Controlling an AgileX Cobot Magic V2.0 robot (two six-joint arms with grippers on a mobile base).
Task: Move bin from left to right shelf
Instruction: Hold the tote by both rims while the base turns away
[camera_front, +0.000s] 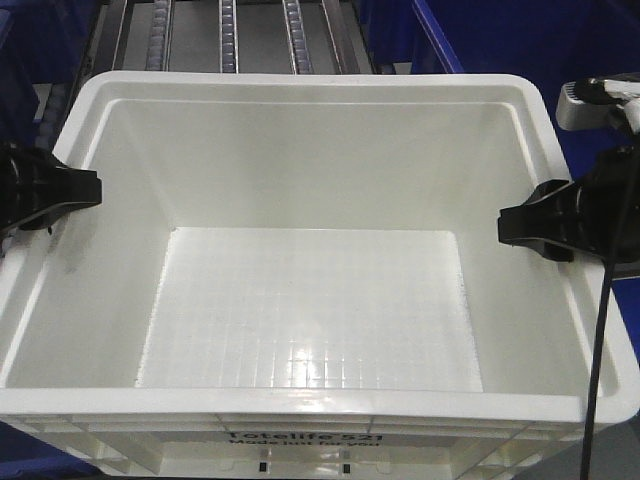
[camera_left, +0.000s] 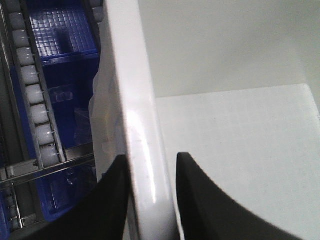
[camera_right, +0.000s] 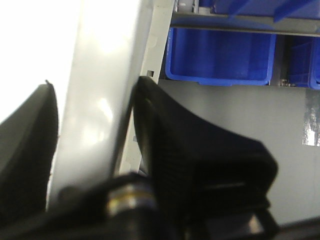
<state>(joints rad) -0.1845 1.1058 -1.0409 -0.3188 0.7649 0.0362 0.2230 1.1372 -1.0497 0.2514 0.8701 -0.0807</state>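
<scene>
Large white rectangular plastic bin (camera_front: 310, 88) fills the front view; empty, black print on the near wall; grey roller lanes (camera_front: 230, 35) of a shelf lie beyond its far rim; dark blue plastic bins (camera_right: 220, 52) sit on a rack in the right wrist view.

Left fingers (camera_front: 50, 190), black, straddle the left side rim, one inside, one outside; the left wrist view shows both pressed against the rolled rim, so clamped on it. Right fingers (camera_front: 545, 220) straddle the right rim likewise; in the right wrist view the outer one touches the rim; the inner one sits against a glare-washed wall; judged gripping too.

Cannot tell whether the bin's base rests on anything; underside hidden in every view.

Step in hand, by my reading: the carry; bin held two-handed by its side rims, not yet set on the right shelf. Next move calls for both arms travelling together toward the right shelf, level, with an even squeeze; risks: the rim slipping from a pinch hold if one arm leads, or a corner catching the rack on entry.
</scene>
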